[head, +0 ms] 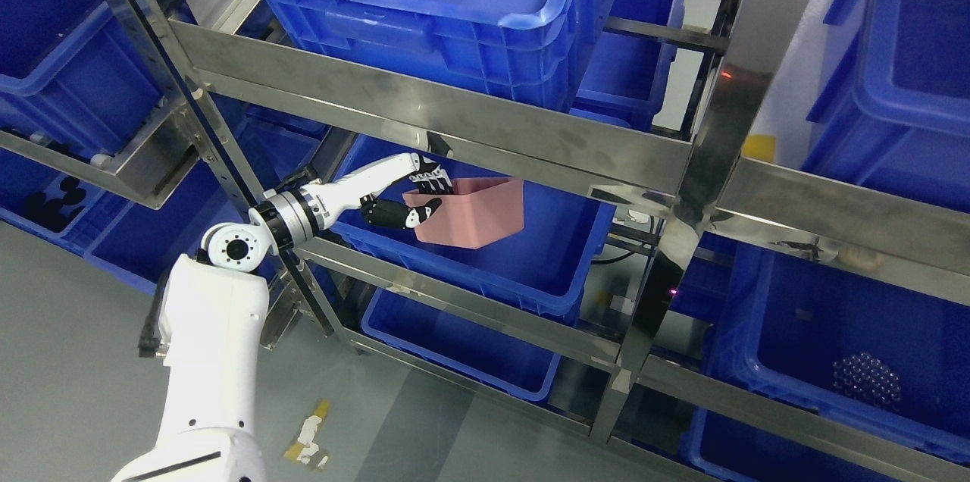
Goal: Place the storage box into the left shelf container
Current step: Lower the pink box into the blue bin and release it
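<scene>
Fingers of the left hand [413, 201] clasp the pink storage box [477, 213] by its near rim; it seemingly hangs just beyond, above the blue container [561, 270].

The left arm reaches in from the lower left, between two shelf rails [485, 126], and its left hand [413, 198] grips the near wall of the storage box [477, 213]. That box hangs tilted inside the left shelf container [561, 255], on the middle level of the rack. Directly above sits another crate [455, 4] on the top level; directly below, a third crate [470, 349] on the bottom level. Right of the upright post [682, 239], a lower crate [856, 338] holds a cluster of small balls [868, 380]. Far left, beyond the arm, more crates [68, 73] fill a neighbouring rack.
</scene>
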Available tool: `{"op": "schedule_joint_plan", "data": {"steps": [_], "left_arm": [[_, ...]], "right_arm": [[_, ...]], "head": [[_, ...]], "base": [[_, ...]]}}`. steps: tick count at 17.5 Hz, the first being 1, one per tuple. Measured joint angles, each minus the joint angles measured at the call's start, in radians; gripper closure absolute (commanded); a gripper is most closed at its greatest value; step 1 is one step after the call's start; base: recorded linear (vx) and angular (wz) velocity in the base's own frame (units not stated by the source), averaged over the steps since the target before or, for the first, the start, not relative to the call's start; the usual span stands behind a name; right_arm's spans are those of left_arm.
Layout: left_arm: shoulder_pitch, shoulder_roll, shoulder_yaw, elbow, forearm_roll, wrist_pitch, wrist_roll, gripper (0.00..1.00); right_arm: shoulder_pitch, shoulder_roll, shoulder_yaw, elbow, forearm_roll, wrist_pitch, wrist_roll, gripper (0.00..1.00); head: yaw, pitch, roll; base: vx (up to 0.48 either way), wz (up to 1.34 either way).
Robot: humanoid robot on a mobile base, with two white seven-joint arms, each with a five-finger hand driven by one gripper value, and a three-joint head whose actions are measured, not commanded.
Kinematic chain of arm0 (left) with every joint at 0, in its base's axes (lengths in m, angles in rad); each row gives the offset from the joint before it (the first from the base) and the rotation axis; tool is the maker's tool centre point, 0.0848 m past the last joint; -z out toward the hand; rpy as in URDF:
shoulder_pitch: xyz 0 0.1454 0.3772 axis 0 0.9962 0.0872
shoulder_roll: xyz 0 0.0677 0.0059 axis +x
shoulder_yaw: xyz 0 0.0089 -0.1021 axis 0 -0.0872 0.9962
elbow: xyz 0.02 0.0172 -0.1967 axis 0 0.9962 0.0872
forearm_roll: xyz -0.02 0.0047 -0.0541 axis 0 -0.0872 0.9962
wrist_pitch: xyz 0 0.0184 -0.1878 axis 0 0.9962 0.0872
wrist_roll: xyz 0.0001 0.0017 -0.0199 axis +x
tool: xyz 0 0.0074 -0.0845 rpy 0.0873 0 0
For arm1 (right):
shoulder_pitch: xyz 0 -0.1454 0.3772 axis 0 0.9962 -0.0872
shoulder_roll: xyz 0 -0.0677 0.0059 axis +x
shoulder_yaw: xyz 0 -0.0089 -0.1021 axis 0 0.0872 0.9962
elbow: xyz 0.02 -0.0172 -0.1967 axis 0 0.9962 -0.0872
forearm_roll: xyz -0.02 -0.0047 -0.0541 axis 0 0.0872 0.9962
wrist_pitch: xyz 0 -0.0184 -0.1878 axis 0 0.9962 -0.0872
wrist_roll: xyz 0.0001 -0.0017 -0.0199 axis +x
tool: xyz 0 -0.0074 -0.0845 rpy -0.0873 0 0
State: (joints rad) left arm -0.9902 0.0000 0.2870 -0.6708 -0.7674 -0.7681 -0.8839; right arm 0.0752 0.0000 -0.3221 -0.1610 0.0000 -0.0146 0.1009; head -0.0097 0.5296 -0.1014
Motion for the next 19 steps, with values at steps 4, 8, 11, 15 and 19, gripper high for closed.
{"op": "schedule_joint_plan", "data": {"steps": [4,8,11,15,19], "left_arm": [[-0.007,0.000,0.007,0.079,0.000,0.057,0.017,0.97],[-0.017,0.000,0.010,0.139,0.000,0.093,0.052,0.93],[-0.027,0.000,0.012,0.168,0.001,0.119,0.092,0.87],[-0.035,0.000,0.014,0.197,0.005,0.126,0.157,0.70],[-0.038,0.000,0.007,0.215,0.007,0.127,0.191,0.41]], "right_arm": [[0.000,0.000,0.000,0.000,0.000,-0.002,0.000,0.00],[0.000,0.000,0.000,0.000,0.000,-0.005,0.000,0.00],[0.000,0.000,0.000,0.000,0.000,-0.006,0.000,0.00],[0.000,0.000,0.000,0.000,0.000,-0.006,0.000,0.00],[0.000,0.000,0.000,0.000,0.000,-0.006,0.000,0.00]], "head": [[0.0000,0.000,0.000],[0.0000,0.000,0.000],[0.0000,0.000,0.000],[0.0000,0.000,0.000],[0.0000,0.000,0.000]], "base": [[0.063,0.00],[0.026,0.00],[0.000,0.00],[0.000,0.00],[0.000,0.00]]}}
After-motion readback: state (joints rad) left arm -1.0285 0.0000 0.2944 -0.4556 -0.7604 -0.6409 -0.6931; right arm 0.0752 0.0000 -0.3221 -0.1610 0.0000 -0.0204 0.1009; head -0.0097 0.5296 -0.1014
